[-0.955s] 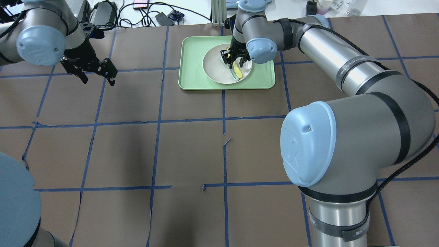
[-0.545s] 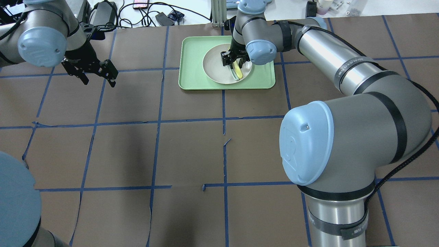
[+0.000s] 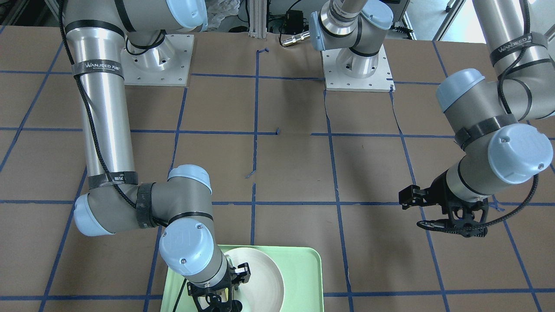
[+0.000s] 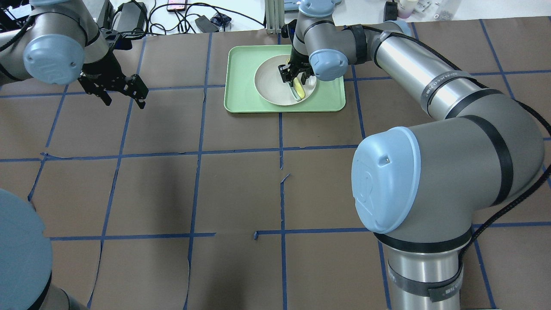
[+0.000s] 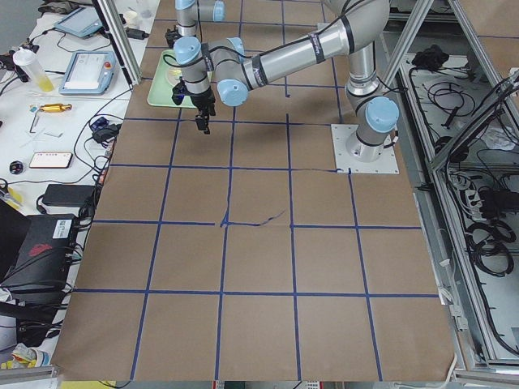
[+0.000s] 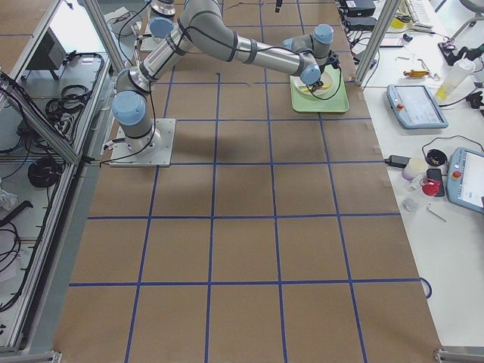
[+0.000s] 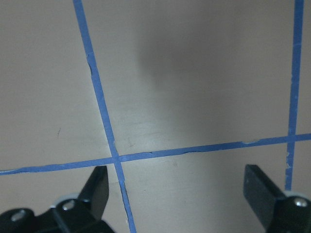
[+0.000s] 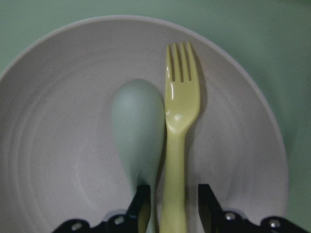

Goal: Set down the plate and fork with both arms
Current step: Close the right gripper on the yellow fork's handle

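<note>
The right gripper (image 8: 173, 194) reaches into the plate (image 8: 58, 145) on the green tray (image 4: 241, 82). Its fingers straddle the handle of the fork (image 8: 181, 104) with a sliver of gap each side, not yet pinching, squeezed in beside the spoon (image 8: 137, 121) lying alongside. The left gripper (image 7: 177, 177) hangs spread wide and empty over the table (image 7: 194, 73) well aside from the tray, likely reserved for the plate

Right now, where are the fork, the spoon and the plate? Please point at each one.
fork (image 8: 181, 104): right wrist view, on its head just below the tines.
spoon (image 8: 137, 126): right wrist view, middle of its bowl.
plate (image 8: 58, 126): right wrist view, bare inner surface left of the spoon.
</note>
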Action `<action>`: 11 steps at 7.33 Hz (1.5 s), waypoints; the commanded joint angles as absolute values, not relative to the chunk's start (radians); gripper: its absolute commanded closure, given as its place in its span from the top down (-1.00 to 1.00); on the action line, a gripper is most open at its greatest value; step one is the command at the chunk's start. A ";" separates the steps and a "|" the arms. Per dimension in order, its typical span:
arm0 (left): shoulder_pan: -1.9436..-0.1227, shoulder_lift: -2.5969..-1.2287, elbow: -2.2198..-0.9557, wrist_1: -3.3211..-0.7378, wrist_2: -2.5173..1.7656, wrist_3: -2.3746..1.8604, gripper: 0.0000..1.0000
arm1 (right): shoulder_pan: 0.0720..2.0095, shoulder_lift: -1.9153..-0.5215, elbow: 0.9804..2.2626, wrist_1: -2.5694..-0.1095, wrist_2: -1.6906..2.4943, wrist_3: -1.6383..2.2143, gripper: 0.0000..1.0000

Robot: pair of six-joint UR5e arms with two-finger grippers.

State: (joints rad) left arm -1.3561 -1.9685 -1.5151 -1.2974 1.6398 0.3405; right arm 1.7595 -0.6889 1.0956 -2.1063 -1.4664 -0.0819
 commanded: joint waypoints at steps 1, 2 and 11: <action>-1.356 -1.970 -1.519 -1.287 1.640 0.341 1.00 | 1.758 -0.702 1.095 -2.103 -1.466 -0.097 -0.06; -1.355 -1.970 -1.519 -1.287 1.640 0.341 1.00 | 1.758 -0.706 1.097 -2.102 -1.466 -0.101 -0.06; -1.355 -1.974 -1.525 -1.284 1.641 0.341 1.00 | 1.756 -0.698 1.108 -2.103 -1.476 -0.107 -0.06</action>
